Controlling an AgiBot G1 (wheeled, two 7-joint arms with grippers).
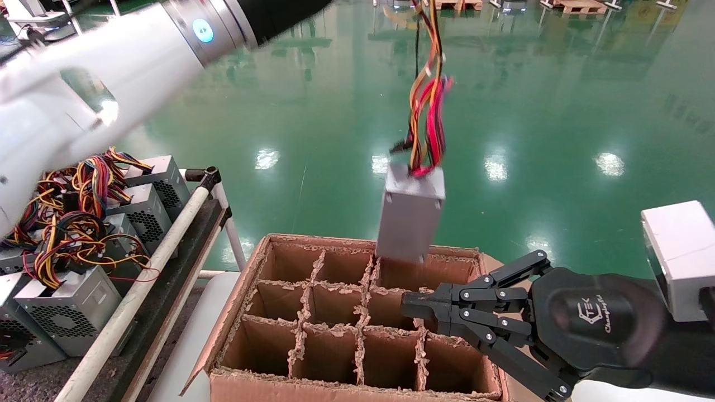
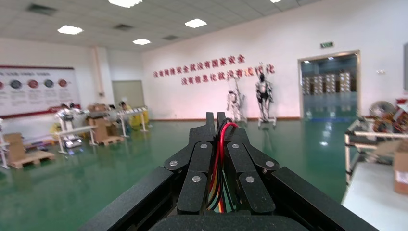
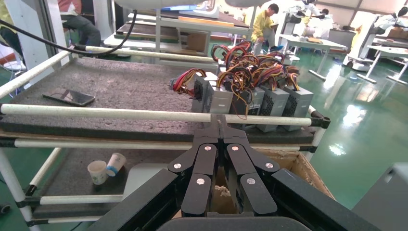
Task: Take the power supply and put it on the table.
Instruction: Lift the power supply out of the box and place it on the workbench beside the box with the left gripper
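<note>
The green shop floor fills the far scene, and on the left stands the tabletop point(image 1: 167, 290), a dark matted surface behind a white tube rail point(image 1: 139, 290), already carrying a cluster of other power supplies point(image 1: 72, 301) with tangled wires. Near the middle sits the brown divided cardboard box point(image 1: 357, 312), all the cells in sight empty. The left arm point(image 1: 111, 72) sweeps across the upper left and out of the top of the head view; its left hand point(image 2: 219, 126) is seen only from its own wrist, fingers pressed together on the red, yellow and black wires point(image 2: 219, 163). From that bundle point(image 1: 427, 111) the power supply point(image 1: 410, 215) hangs upright in the air, its lower end just above the far right cells of the box and free of the dividers, well apart from the tabletop. The right hand point(image 1: 413, 304) waits low over the near right part of the box, fingers together and holding nothing. The lift out of the box looks done and the carry is the step in hand. The next move calls for swinging the hanging unit left over the rail without letting it sway into the box wall or the rail, then lowering it onto bare mat beside the other units before the fingers part.
</note>
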